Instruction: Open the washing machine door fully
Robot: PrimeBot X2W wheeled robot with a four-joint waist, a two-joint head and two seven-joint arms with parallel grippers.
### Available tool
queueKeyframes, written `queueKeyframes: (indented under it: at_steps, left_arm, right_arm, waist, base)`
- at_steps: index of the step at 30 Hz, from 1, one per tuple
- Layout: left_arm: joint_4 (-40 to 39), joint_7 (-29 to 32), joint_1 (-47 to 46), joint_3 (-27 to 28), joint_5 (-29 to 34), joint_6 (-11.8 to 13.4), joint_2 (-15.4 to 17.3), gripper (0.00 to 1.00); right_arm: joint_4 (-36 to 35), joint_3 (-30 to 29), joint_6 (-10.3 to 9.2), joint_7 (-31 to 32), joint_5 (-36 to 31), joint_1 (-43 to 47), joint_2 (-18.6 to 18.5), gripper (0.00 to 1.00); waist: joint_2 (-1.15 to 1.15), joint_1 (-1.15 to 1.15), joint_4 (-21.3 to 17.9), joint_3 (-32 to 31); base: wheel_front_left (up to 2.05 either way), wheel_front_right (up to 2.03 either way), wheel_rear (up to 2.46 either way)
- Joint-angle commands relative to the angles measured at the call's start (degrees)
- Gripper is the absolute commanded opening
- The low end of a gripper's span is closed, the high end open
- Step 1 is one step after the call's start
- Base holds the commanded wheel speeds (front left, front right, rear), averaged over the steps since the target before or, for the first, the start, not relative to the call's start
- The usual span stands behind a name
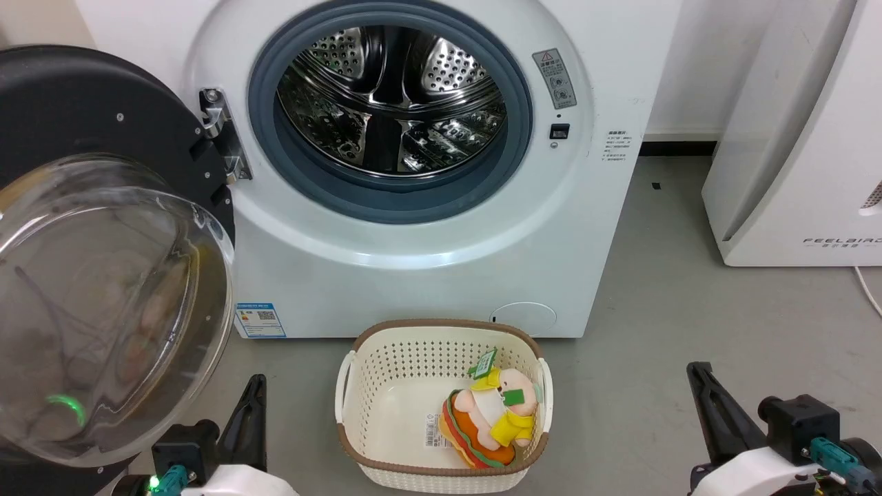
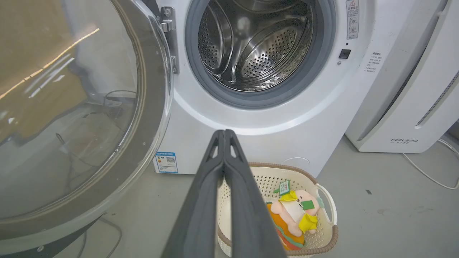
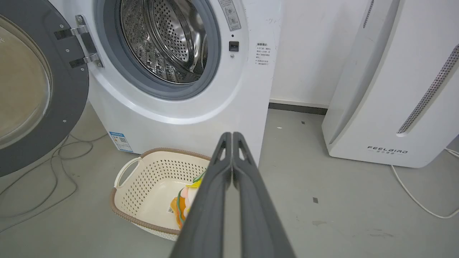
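You are looking at the washing machine door (image 1: 103,289) standing swung out to the left of the washing machine (image 1: 427,275), with its matte black inner side and bulging glass bowl facing you and the steel drum (image 1: 393,96) lying exposed. The door is hanging from the hinge (image 1: 222,134) on the left rim of the opening, so it is turning about an upright axis there, and its free edge is sitting out at the far left. Your left claw (image 1: 256,389) is resting at the lower left, both fingers pressed together and gripping nothing, with the door's rim just beside it, up and to its left. Your right claw (image 1: 699,382) is likewise closed tight and carrying nothing, well apart from the door, across the basket (image 1: 365,372) and the plush toy (image 1: 493,420) lying in it on the floor. The left arm is therefore the nearer one, and any further push is probably going leftward and back round the hinge, against the inner face. Whether the door is already sitting at its stop is hard to tell from these angles, though it is looking close.
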Motion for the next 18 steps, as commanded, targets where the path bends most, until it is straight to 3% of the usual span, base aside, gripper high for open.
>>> queueKeyframes:
  at_steps: [1,18]
  left_arm:
    - [-0.5,0.2,-0.3,-0.1,0.5,0.5,-0.1,0.0]
    - [-2.0,1.8,-0.6,-0.1,2.1,0.9,-0.4,0.0]
  right_arm:
    - [0.2,0.1,-0.01,-0.4,-0.5,-0.7,0.0,0.0]
    - [0.5,0.4,-0.02,-0.7,-0.9,-1.3,0.0,0.0]
  waist:
    - [0.0,0.0,0.0,0.0]
    - [0.0,0.0,-0.2,0.2]
  base:
    - [0.0,0.0,0.0]
    - [0.0,0.0,0.0]
